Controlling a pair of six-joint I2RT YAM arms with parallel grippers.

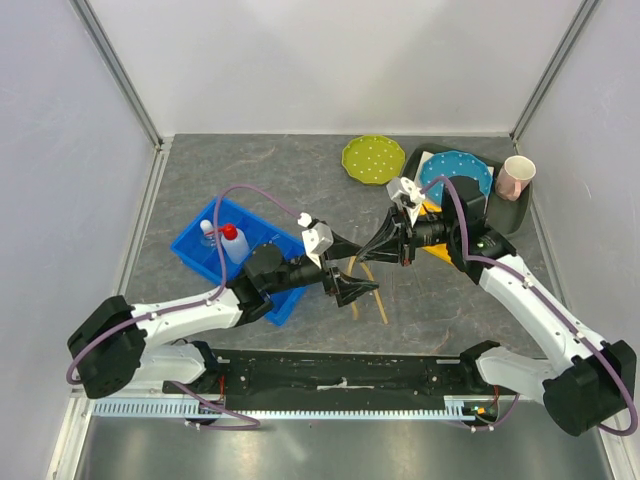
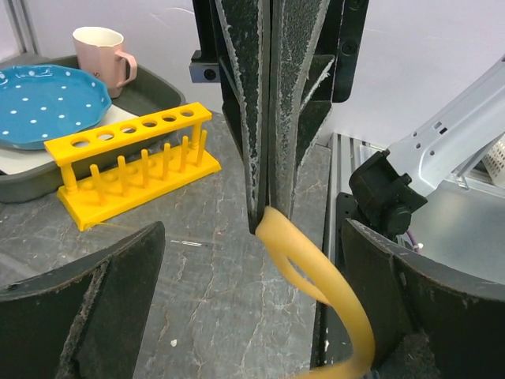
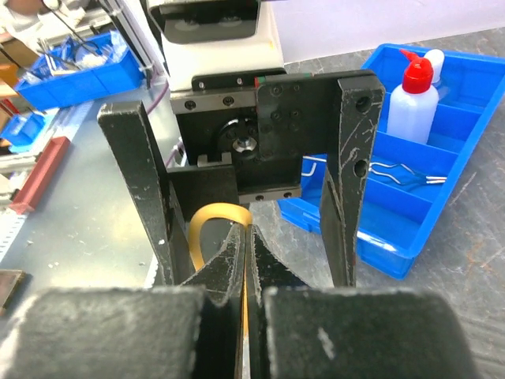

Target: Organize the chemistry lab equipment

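Left wrist camera shows the right gripper (image 2: 267, 217) pinching the upper end of the rubber tube (image 2: 316, 272), tips shut on it. The tube curves down toward the table (image 2: 197, 300) between the wide-spread fingers of the left gripper (image 1: 360, 268).

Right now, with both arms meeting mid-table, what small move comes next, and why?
Probably close the left gripper on the rubber tube. The right gripper is shut on it, the left fingers stand open on either side, and the blue tray lies on the left arm's side.
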